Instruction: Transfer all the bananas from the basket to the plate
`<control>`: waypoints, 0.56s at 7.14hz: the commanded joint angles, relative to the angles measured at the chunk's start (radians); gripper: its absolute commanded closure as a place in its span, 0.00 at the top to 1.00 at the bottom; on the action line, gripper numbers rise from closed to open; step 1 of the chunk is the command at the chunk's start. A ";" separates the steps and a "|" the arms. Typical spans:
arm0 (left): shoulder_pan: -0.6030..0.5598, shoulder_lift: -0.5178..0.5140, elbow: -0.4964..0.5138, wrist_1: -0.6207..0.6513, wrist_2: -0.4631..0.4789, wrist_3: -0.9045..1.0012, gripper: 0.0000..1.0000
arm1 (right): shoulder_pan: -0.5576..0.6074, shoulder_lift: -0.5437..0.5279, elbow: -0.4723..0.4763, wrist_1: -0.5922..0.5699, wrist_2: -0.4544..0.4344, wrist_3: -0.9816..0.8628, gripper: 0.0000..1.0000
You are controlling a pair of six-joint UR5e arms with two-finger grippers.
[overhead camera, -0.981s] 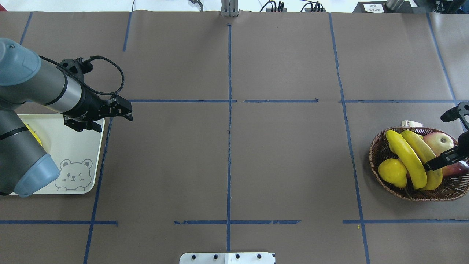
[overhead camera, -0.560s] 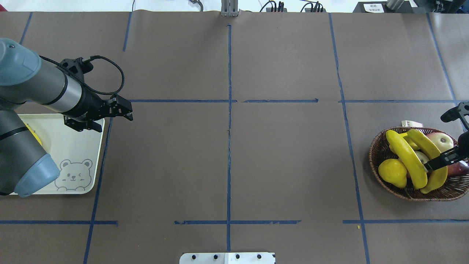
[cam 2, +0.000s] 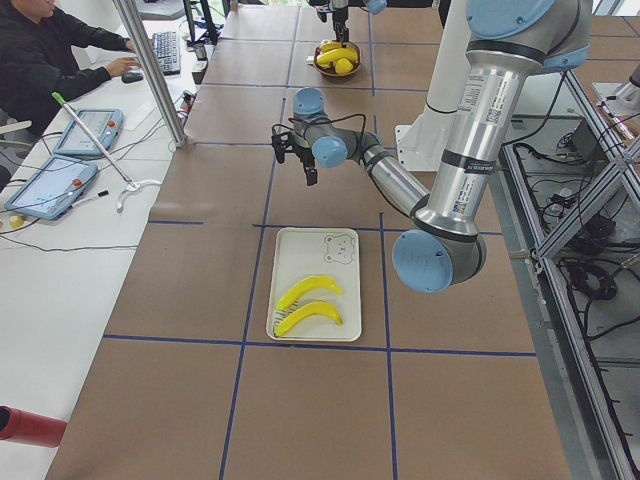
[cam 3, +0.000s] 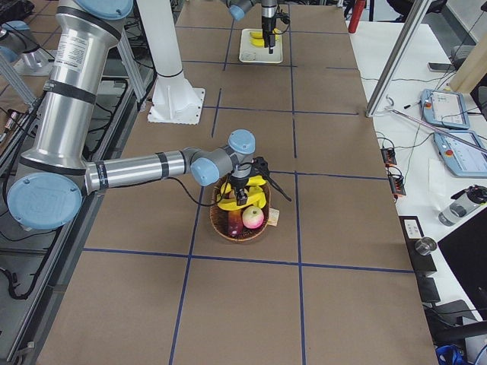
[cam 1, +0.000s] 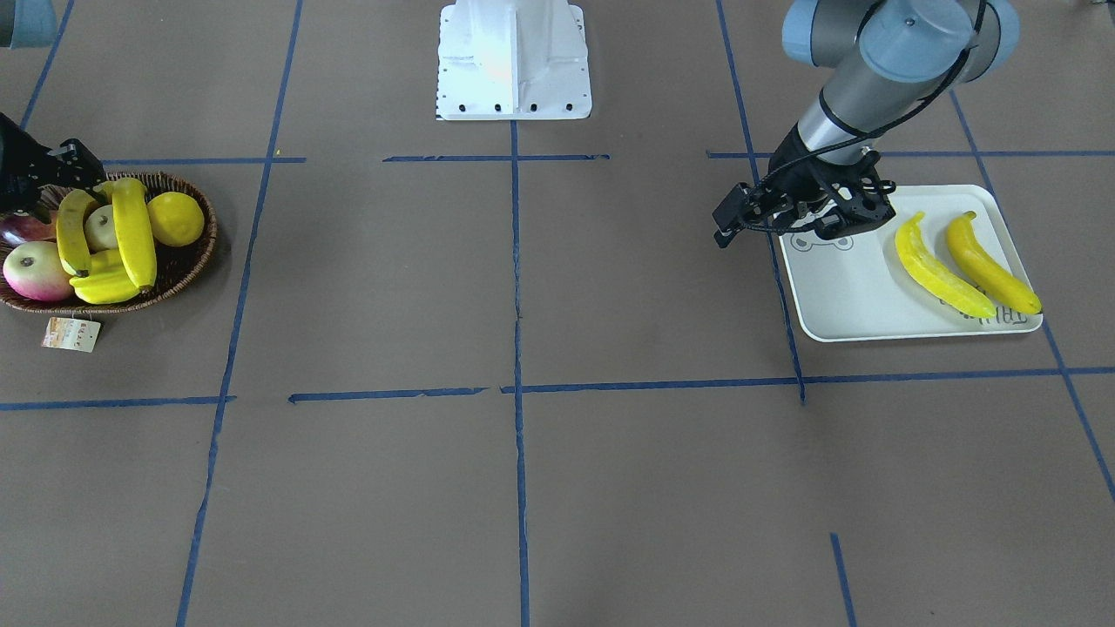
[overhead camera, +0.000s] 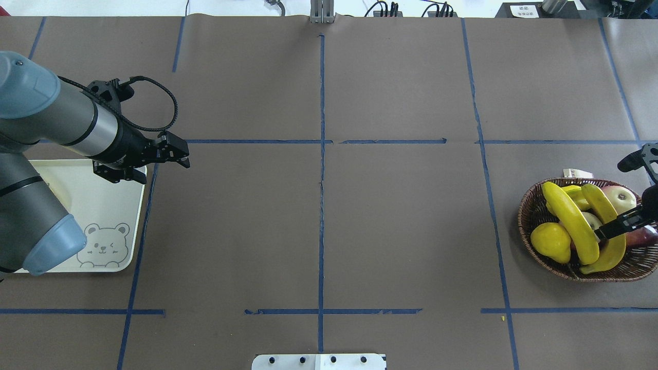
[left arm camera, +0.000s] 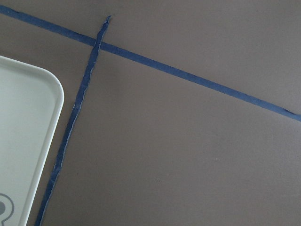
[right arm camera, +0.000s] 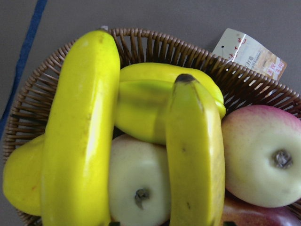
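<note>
The wicker basket stands at the table's right end with two bananas in it. One banana lies across the fruit. The other banana is tilted up, and my right gripper is open around it; in the right wrist view this banana runs down the middle beside the lying one. The plate at the left end holds two bananas. My left gripper hangs open and empty over the table just past the plate's corner.
The basket also holds a lemon, a ridged starfruit, a pale pear and a pink apple. A paper tag lies behind the basket. A person sits at a side desk.
My right gripper has come down slightly and closed a little around its banana. The left arm has shifted slightly away from the plate.
</note>
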 commanded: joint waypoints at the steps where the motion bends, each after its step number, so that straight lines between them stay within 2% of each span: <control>1: 0.003 -0.004 0.000 -0.001 0.000 -0.008 1.00 | 0.003 -0.010 -0.002 -0.001 0.001 -0.001 0.79; 4: 0.004 -0.015 0.000 0.000 0.000 -0.018 1.00 | 0.001 -0.014 -0.037 -0.001 0.001 -0.002 0.78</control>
